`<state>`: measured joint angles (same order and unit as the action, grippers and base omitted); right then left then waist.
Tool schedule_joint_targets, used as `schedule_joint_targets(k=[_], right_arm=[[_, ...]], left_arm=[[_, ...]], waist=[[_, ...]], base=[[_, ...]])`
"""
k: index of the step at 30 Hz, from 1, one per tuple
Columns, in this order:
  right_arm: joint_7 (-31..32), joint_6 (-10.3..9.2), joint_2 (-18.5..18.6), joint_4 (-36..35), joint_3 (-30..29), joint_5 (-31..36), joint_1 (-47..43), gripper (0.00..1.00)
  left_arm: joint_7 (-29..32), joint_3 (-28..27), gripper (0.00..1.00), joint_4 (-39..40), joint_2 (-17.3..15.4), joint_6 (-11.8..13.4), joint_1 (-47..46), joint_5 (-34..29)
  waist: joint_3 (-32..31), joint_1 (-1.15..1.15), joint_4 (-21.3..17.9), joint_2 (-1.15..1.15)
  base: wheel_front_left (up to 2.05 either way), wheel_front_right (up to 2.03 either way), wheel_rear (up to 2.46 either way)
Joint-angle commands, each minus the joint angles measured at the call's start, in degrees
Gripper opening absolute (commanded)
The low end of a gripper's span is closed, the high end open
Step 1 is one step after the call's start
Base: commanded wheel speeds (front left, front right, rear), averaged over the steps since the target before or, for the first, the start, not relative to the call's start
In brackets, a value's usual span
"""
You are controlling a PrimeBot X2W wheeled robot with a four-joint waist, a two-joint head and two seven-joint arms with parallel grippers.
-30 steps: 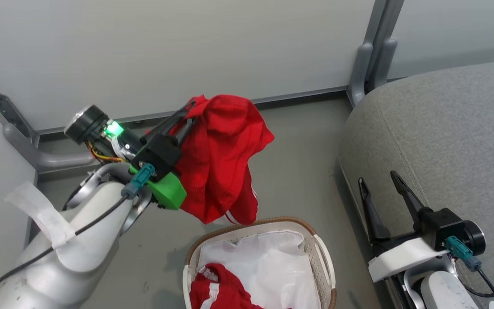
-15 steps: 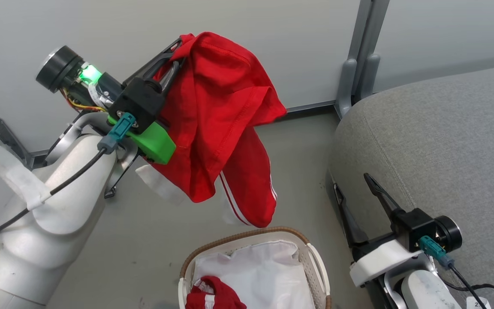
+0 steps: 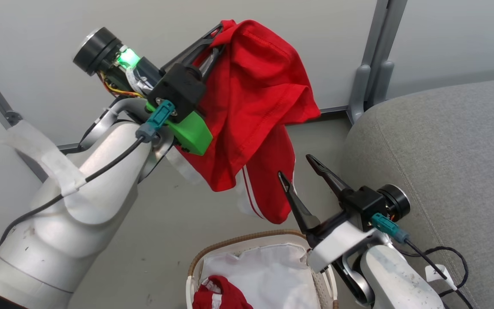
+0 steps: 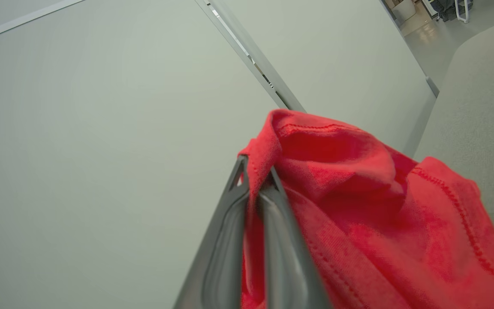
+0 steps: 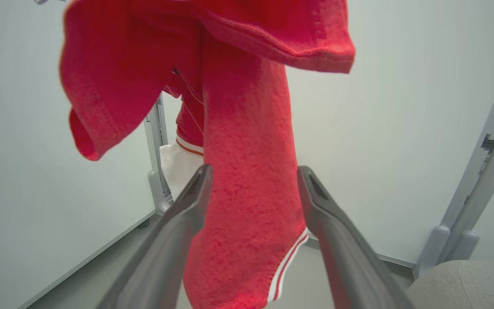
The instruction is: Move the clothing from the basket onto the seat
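Partitioned office or test bay, apparently. Pale wall panels (image 3: 28,25) on grey metal posts (image 3: 378,51), bare grey floor (image 3: 165,223).

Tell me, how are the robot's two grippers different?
The left gripper is shut, pinching the red clothing; the right gripper is open and holds nothing. The left one is up high; the right one is lower, by the clothing's hanging end. The left has a green mount, the right a white mount. Both have two long dark fingers.
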<state>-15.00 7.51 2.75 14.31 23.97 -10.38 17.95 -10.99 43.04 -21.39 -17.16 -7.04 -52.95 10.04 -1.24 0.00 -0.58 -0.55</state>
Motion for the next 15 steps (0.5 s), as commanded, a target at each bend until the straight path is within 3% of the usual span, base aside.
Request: schedule_joint_targets(k=[1, 9, 15], right_arm=[[-0.3, -0.04, 0.3, 0.7, 0.8, -0.7, 1.0, 1.0], [-0.3, -0.04, 0.2, 6.4, -2.0, -2.2, 4.8, 1.0], [-0.3, -0.04, 0.2, 7.7, -0.4, -3.4, 5.7, 1.0]], left_arm=[[0.3, 0.2, 0.0, -0.1, 0.6, 0.4, -1.1, 0.3], [1.1, 2.0, 0.0, -0.3, 4.4, 0.3, -2.2, 1.3], [2.0, 4.2, 0.0, 0.6, 6.4, 0.0, -2.3, 2.2]], waist=[[-0.2, 0.0, 0.7, 0.55], [-0.7, 0.0, 3.1, 0.55], [-1.0, 0.0, 4.3, 0.55]], base=[[0.0, 0.0, 0.0], [0.0, 0.0, 0.0], [0.0, 0.0, 0.0]])
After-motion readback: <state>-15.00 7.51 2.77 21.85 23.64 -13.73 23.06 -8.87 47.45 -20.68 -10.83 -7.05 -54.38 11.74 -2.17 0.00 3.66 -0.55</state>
